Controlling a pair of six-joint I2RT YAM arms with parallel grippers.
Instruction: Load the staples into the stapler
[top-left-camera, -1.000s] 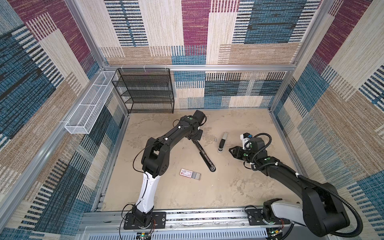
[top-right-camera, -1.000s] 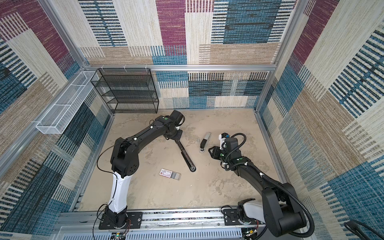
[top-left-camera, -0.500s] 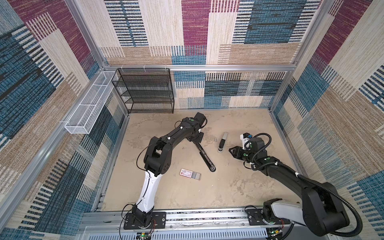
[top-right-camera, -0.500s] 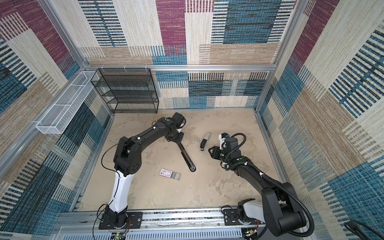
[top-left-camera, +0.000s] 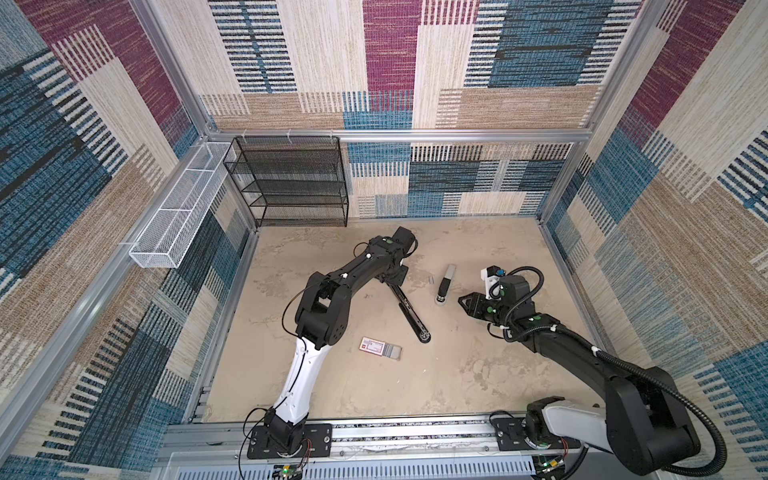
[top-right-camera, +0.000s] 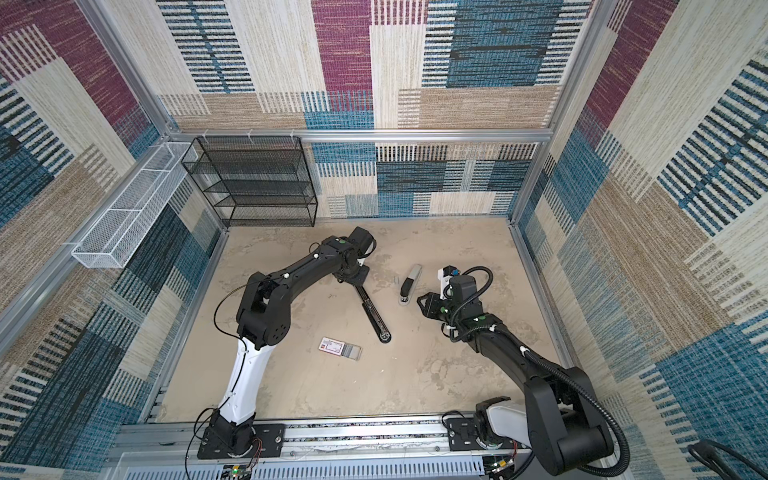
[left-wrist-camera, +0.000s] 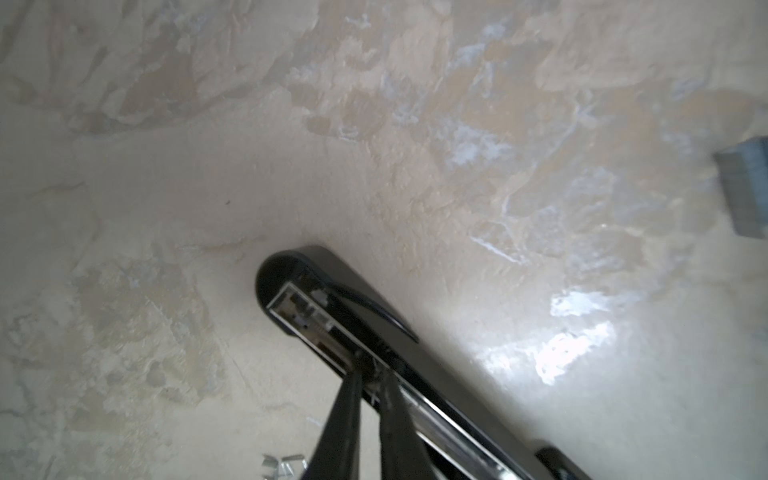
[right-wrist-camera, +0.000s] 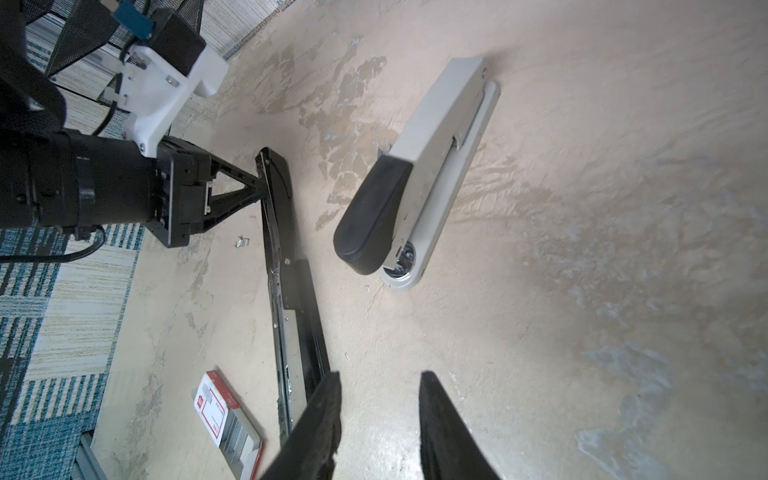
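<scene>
A long black stapler (top-left-camera: 409, 309) (top-right-camera: 374, 309) lies opened out flat mid-table, its metal magazine (left-wrist-camera: 316, 320) facing up. My left gripper (top-left-camera: 392, 279) (left-wrist-camera: 371, 370) (right-wrist-camera: 259, 187) is shut, with its tips on the magazine at the stapler's far end. Whether they pinch an edge does not show. The staples (top-left-camera: 392, 352) (right-wrist-camera: 239, 436) lie as grey strips in a small white box with a red mark (top-left-camera: 372, 345) (top-right-camera: 332, 345), near the front. My right gripper (top-left-camera: 467, 301) (right-wrist-camera: 378, 390) hovers open and empty, to the right of the black stapler.
A closed grey stapler with a black handle (top-left-camera: 444, 282) (top-right-camera: 409, 284) (right-wrist-camera: 415, 174) lies just beyond my right gripper. Loose staples (right-wrist-camera: 242, 242) (left-wrist-camera: 282, 463) lie by the left gripper. A black mesh shelf (top-left-camera: 291, 183) and a white wire basket (top-left-camera: 178, 208) stand at the back left.
The left gripper has moved down at the black stapler's far end. The right arm, both staplers and the staple box have not moved.
</scene>
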